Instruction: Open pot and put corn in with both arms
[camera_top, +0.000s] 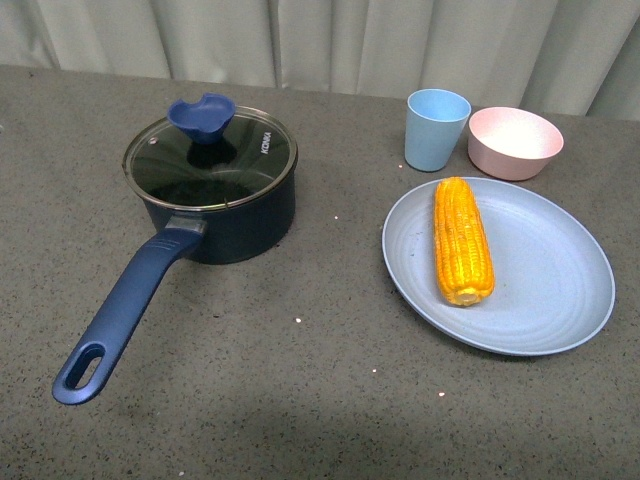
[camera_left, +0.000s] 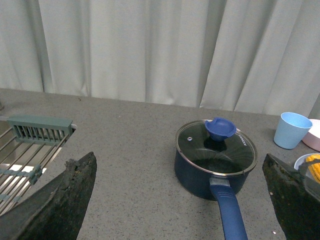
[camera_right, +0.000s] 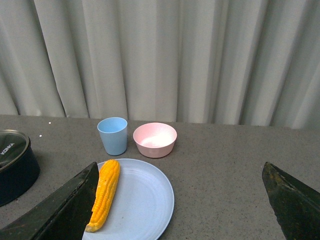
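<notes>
Plainly nothing is begun: the dark navy saucepan (camera_top: 235, 215) sits at ten o'clock, its blue-knobbed glass lid (camera_top: 245, 160) on and its long handle aimed at seven o'clock, toward the left arm's side. The yellow corn cob (camera_top: 463, 240) lies on the pale blue plate (camera_top: 560, 300) at three o'clock, handy for the right arm. The left gripper (camera_left: 177, 160) and right gripper (camera_right: 180, 167) both gape wide — empty.

The left gripper (camera_left: 177, 162) has two wedge-shaped fingers (camera_left: 60, 202), blackish-brown and matte, with a coarse surface that is ragged along the inner edges near the tips. The right gripper (camera_right: 180, 167) has fingers of the same shape, dark and rough-textured.
</notes>
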